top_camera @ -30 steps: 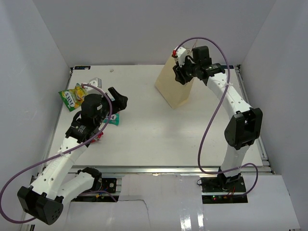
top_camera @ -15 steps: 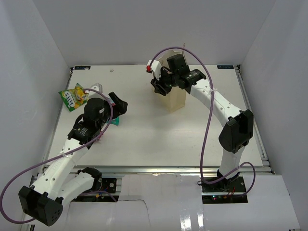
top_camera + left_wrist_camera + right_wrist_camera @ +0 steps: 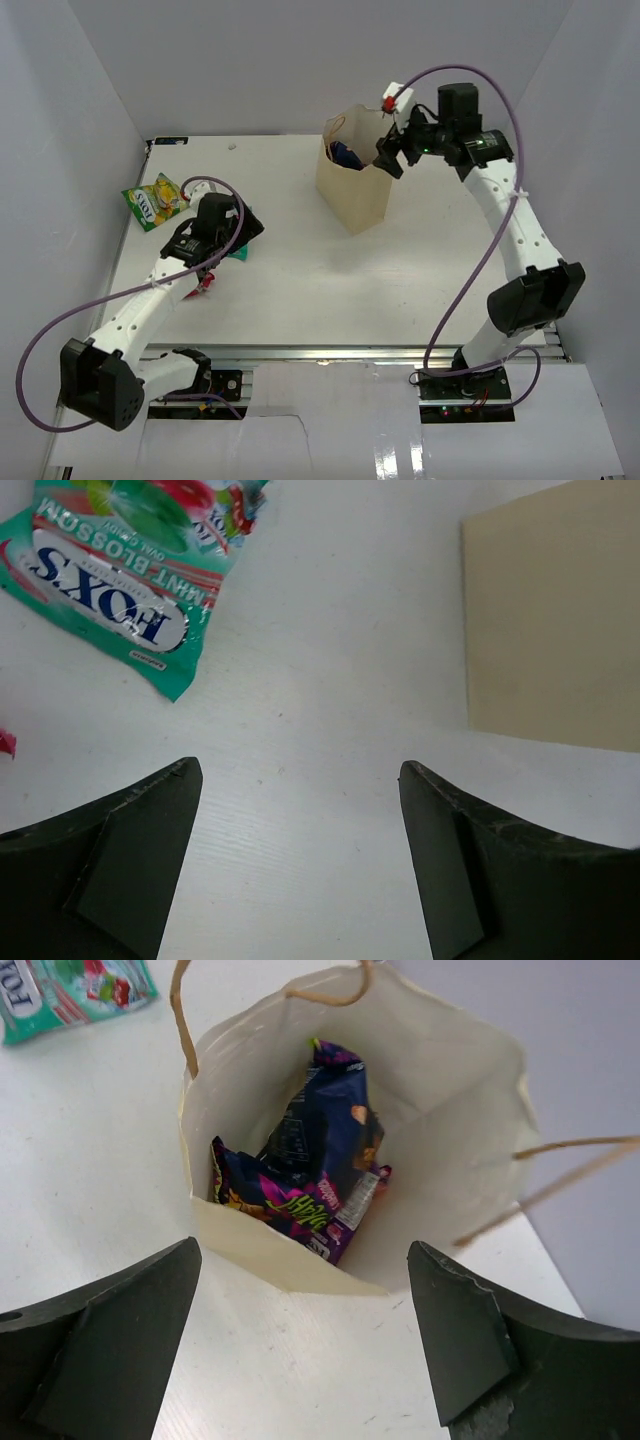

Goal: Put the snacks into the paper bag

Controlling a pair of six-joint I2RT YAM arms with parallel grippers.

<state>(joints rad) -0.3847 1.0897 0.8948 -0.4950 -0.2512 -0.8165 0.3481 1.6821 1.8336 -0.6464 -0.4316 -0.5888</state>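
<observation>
The tan paper bag (image 3: 357, 195) stands upright at the back middle of the table, mouth open. A dark blue-purple chip bag (image 3: 315, 1165) lies inside it, also seen from above (image 3: 345, 155). My right gripper (image 3: 391, 156) hovers just right of the bag's rim (image 3: 290, 1265), open and empty (image 3: 302, 1250). On the left, a teal packet (image 3: 120, 570) lies on the table, partly under my left gripper (image 3: 248, 224), which is open with nothing between its fingers (image 3: 298, 770). A green-yellow packet (image 3: 152, 199) lies at the far left. A red-pink packet (image 3: 205, 283) peeks from under the left arm.
White walls close in the table on the left, back and right. The bag's two thin handles (image 3: 185, 1020) stick up at its rim. The bag's flat tan side (image 3: 555, 620) fills the upper right of the left wrist view.
My right gripper has gone from about half open to open and risen near the bag's rim; the chip bag now lies inside. The left gripper came down.
</observation>
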